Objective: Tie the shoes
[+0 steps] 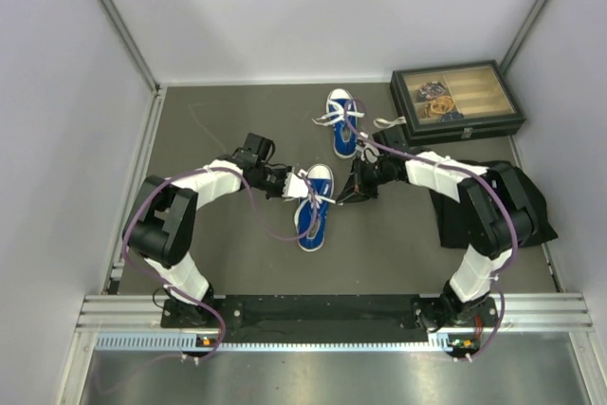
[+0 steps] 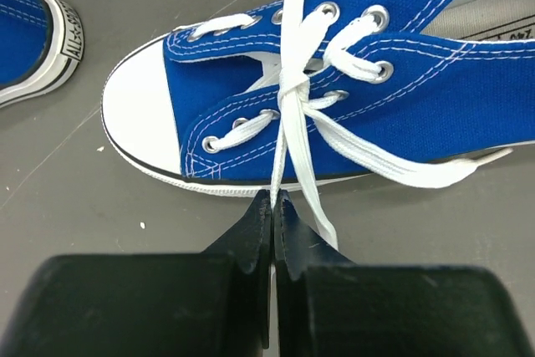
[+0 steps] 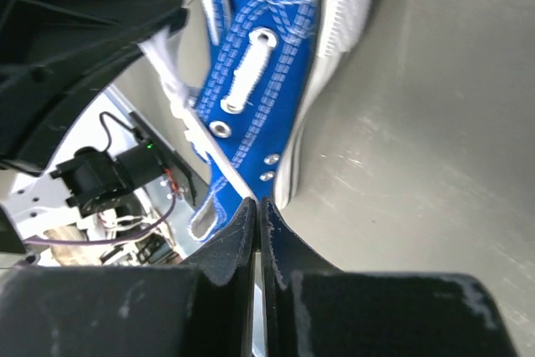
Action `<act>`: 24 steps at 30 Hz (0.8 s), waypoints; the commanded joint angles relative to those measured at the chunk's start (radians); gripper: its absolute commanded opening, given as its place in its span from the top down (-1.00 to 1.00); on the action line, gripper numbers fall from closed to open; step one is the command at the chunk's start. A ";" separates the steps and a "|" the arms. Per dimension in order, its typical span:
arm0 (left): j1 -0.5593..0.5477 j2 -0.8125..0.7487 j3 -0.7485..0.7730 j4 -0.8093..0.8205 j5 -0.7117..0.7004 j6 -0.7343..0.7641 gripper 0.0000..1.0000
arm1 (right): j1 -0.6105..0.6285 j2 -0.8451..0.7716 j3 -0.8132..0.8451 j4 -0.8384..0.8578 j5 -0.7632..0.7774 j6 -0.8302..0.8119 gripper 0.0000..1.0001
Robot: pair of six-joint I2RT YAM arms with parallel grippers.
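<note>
Two blue sneakers with white laces and toe caps lie on the grey floor. The near shoe is between my grippers; the far shoe lies behind it with loose laces. My left gripper is shut on a white lace that runs taut from a crossed knot over the near shoe's tongue to the fingertips of this gripper. My right gripper is at the shoe's other side, shut on the other white lace beside the shoe.
A dark glass-lidded box stands at the back right. A black cloth lies under my right arm. The far shoe's heel shows at the left wrist view's left edge. White walls close in the floor on three sides.
</note>
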 commanded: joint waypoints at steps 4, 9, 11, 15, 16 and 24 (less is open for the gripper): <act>0.026 -0.035 -0.001 -0.021 -0.005 0.035 1.00 | -0.055 -0.098 -0.056 -0.090 0.068 -0.071 1.00; 0.026 -0.035 -0.010 -0.007 -0.002 0.032 1.00 | -0.072 -0.125 -0.079 -0.101 0.087 -0.077 1.00; 0.024 -0.032 -0.008 -0.006 -0.004 0.023 1.00 | -0.073 -0.124 -0.081 -0.103 0.091 -0.079 1.00; 0.024 -0.028 -0.007 -0.007 -0.011 0.015 1.00 | -0.075 -0.111 -0.081 -0.101 0.095 -0.080 1.00; 0.026 -0.029 -0.008 -0.007 -0.011 0.015 1.00 | -0.075 -0.108 -0.076 -0.086 0.087 -0.080 1.00; -0.008 -0.127 0.013 0.000 -0.023 -0.219 0.38 | -0.037 -0.108 0.095 -0.126 0.070 -0.116 0.07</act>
